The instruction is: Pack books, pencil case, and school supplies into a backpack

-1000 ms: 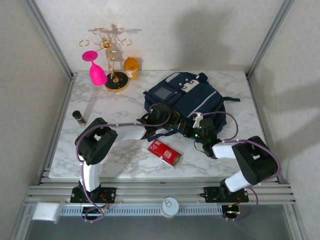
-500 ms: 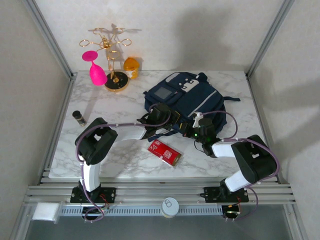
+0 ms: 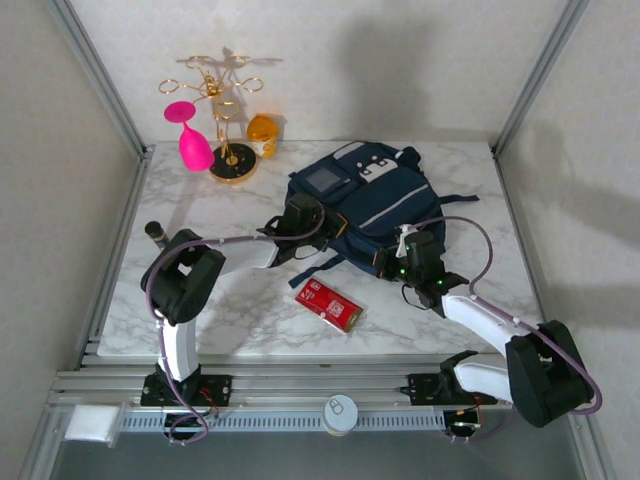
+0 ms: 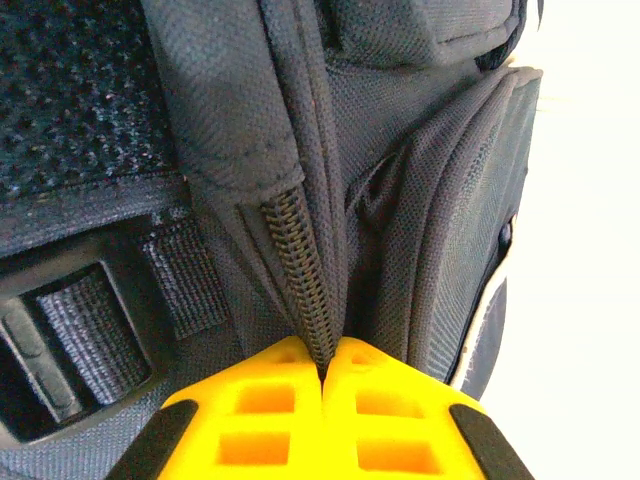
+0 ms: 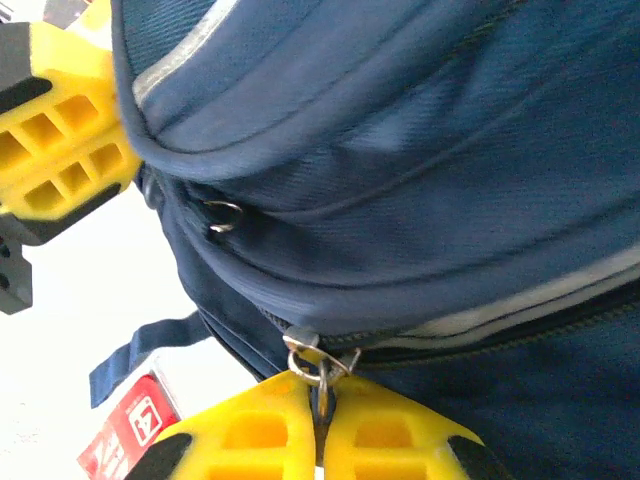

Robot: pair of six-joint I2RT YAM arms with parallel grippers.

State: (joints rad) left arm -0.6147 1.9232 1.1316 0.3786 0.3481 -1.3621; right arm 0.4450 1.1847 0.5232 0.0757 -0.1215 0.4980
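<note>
Though backpack (image 3: 385, 200) interior hidden, left gripper (image 4: 322, 372) pinches zipper seam (image 4: 300, 280); right gripper (image 5: 320, 400) pinches zipper pull (image 5: 312, 362)

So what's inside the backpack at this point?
No opening shows on the backpack, so its contents are hidden by fabric. The red box lies outside it on the table.

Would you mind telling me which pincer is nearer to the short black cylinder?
Left. The left pincer grips the backpack zip, right of the cylinder; the right pincer holds a zipper pull farther right.
</note>
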